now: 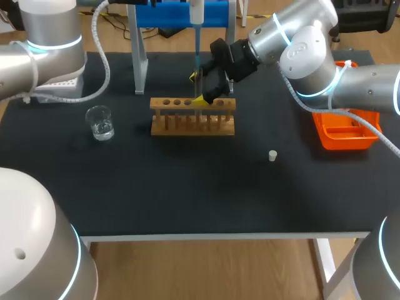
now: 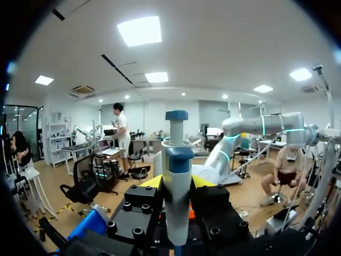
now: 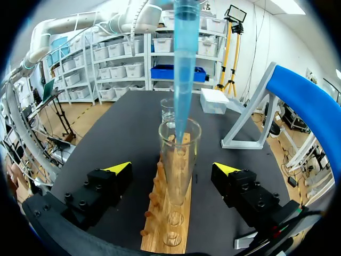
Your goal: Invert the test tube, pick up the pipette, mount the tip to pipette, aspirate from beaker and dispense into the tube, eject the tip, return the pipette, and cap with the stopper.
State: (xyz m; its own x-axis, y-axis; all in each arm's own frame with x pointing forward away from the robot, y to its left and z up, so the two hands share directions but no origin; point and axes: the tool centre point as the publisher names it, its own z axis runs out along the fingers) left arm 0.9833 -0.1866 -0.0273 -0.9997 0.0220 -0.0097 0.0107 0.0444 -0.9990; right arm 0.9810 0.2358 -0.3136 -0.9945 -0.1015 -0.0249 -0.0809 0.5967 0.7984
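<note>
The right arm (image 1: 306,50) comes in from the far right and reaches across to the middle of the table, bent at the wrist so that the right gripper (image 1: 197,87) hangs over the far edge of the wooden rack (image 1: 192,115). In the right wrist view its pincer (image 3: 173,168) is spread wide. One yellow tip stands on each side of the test tube (image 3: 178,160), and neither touches the glass.

The tube stands mouth up in the rack (image 3: 160,213). The blue pipette tip (image 3: 184,64) comes down from above, with its point just inside the tube's mouth.

The left arm (image 1: 50,37) enters at the far left. The head view does not show its hand, only the pipette (image 1: 196,12) hanging at the far middle with the tip (image 1: 197,59) below it. In the left wrist view the left gripper (image 2: 177,184) pinches the pipette (image 2: 177,160) between its fingers, one on each side of the white and blue body.

The table (image 1: 187,187) is black. The beaker (image 1: 99,122) stands well to the left of the rack and holds a little clear liquid. The small white stopper (image 1: 272,155) lies apart, nearer and to the right. An orange tray (image 1: 344,134) sits at the right edge under the right arm. A blue stand (image 1: 140,62) rises at the far side, and a white box (image 1: 62,83) sits at the far left.
</note>
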